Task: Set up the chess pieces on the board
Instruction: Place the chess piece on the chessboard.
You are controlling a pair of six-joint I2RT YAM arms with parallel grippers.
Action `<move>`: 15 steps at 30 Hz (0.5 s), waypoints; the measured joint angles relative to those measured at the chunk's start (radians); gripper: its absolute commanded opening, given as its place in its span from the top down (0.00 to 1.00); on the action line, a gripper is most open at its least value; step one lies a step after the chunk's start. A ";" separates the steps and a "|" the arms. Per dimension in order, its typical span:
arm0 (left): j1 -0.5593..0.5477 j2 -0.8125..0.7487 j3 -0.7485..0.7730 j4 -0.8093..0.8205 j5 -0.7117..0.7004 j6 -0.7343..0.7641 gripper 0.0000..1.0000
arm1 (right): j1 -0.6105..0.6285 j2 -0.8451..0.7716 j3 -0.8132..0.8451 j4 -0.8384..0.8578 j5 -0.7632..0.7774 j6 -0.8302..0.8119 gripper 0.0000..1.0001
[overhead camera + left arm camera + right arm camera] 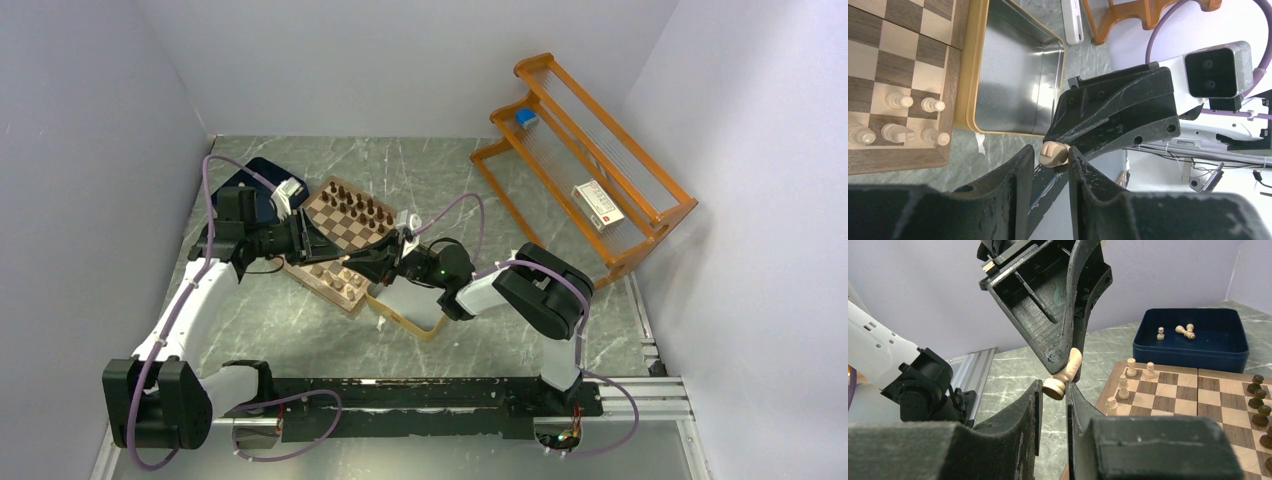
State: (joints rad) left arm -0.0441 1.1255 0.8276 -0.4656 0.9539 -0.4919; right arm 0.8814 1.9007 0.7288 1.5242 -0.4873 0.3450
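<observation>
A pale chess piece [1064,375] hangs in the air, passed between both grippers over the board's near part. My right gripper [1054,387] is shut on its round base. My left gripper [1049,149] straddles its head [1054,153], touching with one finger while a thin gap shows at the other. The board [352,232] carries dark pieces [1258,390] along its far side and a few pale pieces [898,101] at the near side. In the top view the left gripper [335,250] and right gripper [365,262] meet tip to tip.
A silver gold-rimmed tin [1013,75] lies right beside the board. The navy tray [1193,352] behind the board holds loose pale pieces [1184,330]. An orange wooden rack [590,160] stands at the back right. Grey walls close in the table.
</observation>
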 measured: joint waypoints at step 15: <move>-0.002 0.000 -0.010 0.047 -0.024 -0.037 0.95 | -0.002 0.020 -0.003 0.004 0.013 0.014 0.48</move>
State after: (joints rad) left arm -0.0463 1.1259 0.8173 -0.4187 0.9302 -0.5285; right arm 0.8799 1.9205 0.7254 1.5284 -0.4740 0.3592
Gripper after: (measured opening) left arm 0.181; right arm 0.297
